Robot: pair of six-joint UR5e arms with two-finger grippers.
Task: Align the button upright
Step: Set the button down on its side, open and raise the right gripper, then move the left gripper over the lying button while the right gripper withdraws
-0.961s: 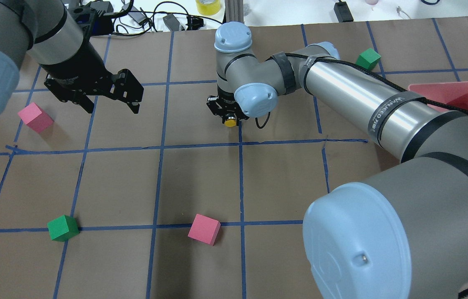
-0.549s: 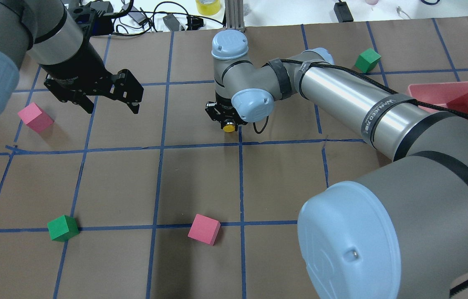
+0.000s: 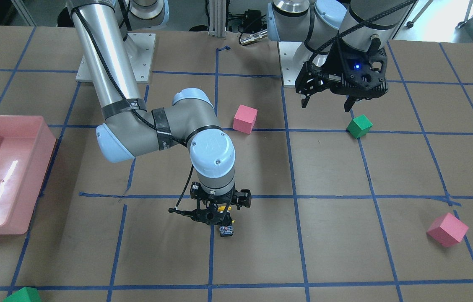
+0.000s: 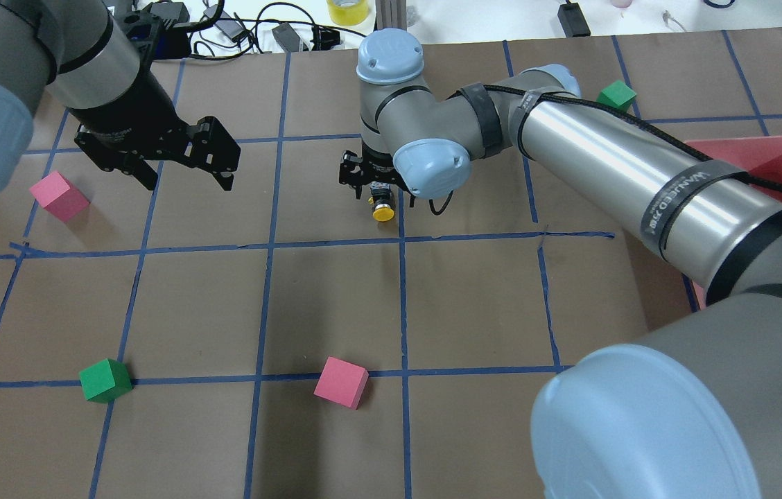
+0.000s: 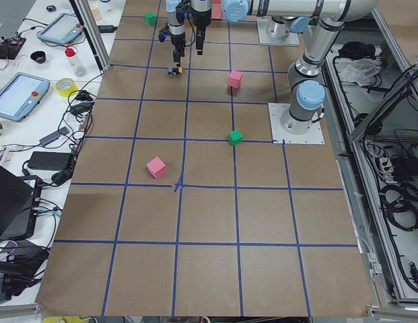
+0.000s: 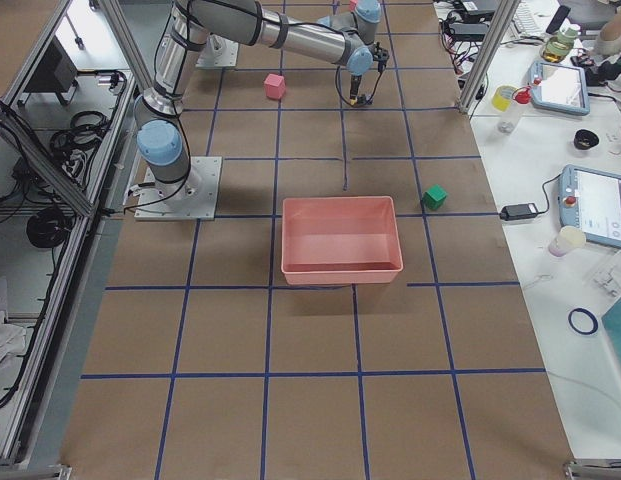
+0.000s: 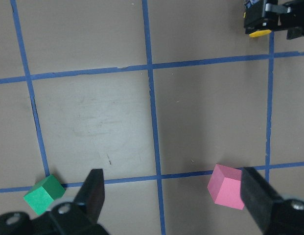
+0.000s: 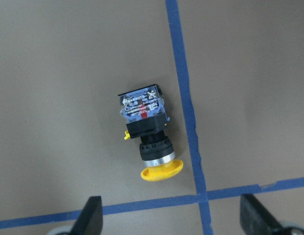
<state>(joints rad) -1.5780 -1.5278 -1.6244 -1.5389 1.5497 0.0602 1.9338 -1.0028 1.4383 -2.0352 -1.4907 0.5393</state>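
Exterior front-facing: the right gripper (image 3: 216,214) hangs just above the button (image 3: 226,230), which lies on the brown paper beside a blue tape line (image 3: 211,251), its contact block facing the camera. The left gripper (image 3: 327,102) is raised near a green cube (image 3: 359,126), fingers spread, holding nothing. A pink bin (image 3: 31,167) sits on the table.

Overhead exterior: the button (image 4: 382,208) shows its yellow cap below the right gripper (image 4: 374,184). The left gripper (image 4: 186,180) is well apart from it, near a pink cube (image 4: 58,196).

Exterior left and right: the button is too small to judge.

Left wrist-mounted: the left gripper's fingers (image 7: 93,193) stand wide apart and empty.

Right wrist-mounted: the button (image 8: 148,134) lies on its side, not upright, just beside the tape line, with its cap toward a tape crossing. The right gripper's fingers (image 8: 90,215) are set wide apart, clear of it, and grasp nothing.
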